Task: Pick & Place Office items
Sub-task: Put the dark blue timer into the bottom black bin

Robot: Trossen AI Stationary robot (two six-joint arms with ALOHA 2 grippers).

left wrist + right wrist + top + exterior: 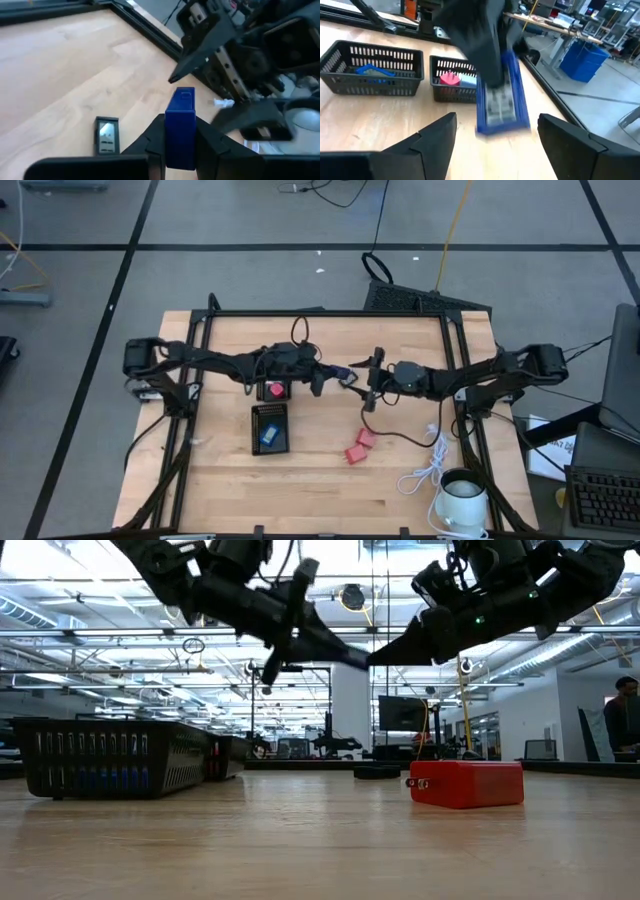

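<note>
- Black basket [270, 429], mesh-walled, near the middle of the table [240, 490]: holds a blue item [268, 436]; in the right wrist view it is the nearer basket [370, 70] with blue pieces inside
- Second small black basket [275, 390], just behind the first toward the far edge: holds a red piece [275, 390]; the right wrist view shows red and pale blue things in it [451, 79]
- Left gripper [180, 145], raised over the table's middle: fingers clamped on an upright blue block [180, 125]; the same block appears blurred in the right wrist view [501, 97]
- Right gripper [497, 132], also raised, facing the left one: fingers spread wide with nothing between them, the blue block hanging just beyond them
- Two red blocks [360, 445], side by side on the table right of the baskets, toward the near edge; one shows in the low view [466, 784] with metal prongs on its side
- Small grey-and-black item [106, 135] lying flat on the wood, seen from the left wrist
- White coiled cable [425, 470] near the table's right near corner, beside a white mug [462, 498]
- Table: pale wood boards inside a black frame
- Room: grey floor marked with dark lines; open hall with ceiling lights, desks, monitors; a person [622, 712] at the far right
</note>
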